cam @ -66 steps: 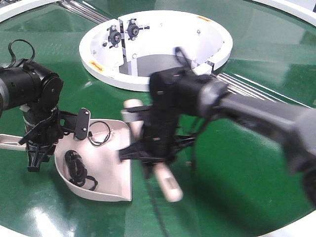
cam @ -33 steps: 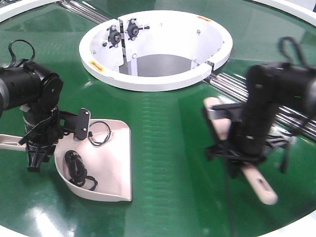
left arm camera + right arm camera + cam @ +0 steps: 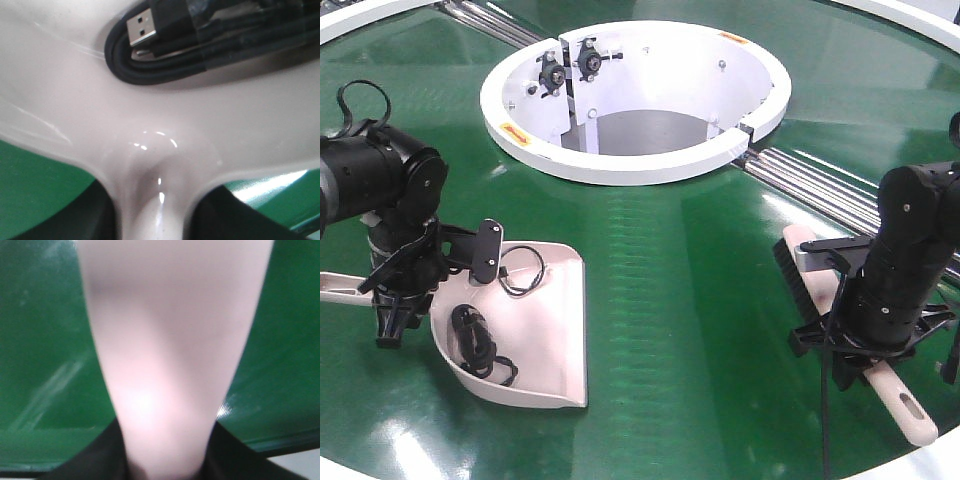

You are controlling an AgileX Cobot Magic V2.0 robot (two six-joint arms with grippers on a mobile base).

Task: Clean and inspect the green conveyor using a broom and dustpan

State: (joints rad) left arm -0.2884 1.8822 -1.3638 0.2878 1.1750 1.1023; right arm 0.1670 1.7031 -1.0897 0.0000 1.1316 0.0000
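Nearest us, the broom (image 3: pixel 902 402) has its handle end, the one with the hole, pointing toward the near right rim of the green conveyor (image 3: pixel 680 300). Its long axis runs on a diagonal from there, away and to the left, and ends in a head whose short black bristles face left. The right gripper (image 3: pixel 860 352) takes it about mid-handle. In the right wrist view the pale handle fills the picture and narrows down between two dark jaws clamped on it, with green belt on either side. We cannot tell whether the bristles touch the belt. On the near left, well apart from the broom, the dustpan (image 3: pixel 548 335) sits on the belt with its long axis across the view: the flat handle points left and the wide lip faces right. The left gripper (image 3: pixel 396 312) has its jaws clamped on that handle just behind the scoop, as the left wrist view shows. In the scoop lie a coiled black USB cable (image 3: pixel 200 42) and, nearer the far wall, a thin black wire loop (image 3: pixel 522 274). Farther back stands the white hub (image 3: pixel 620 166), an open ring, and silver rollers (image 3: pixel 820 182) run from it toward the right.
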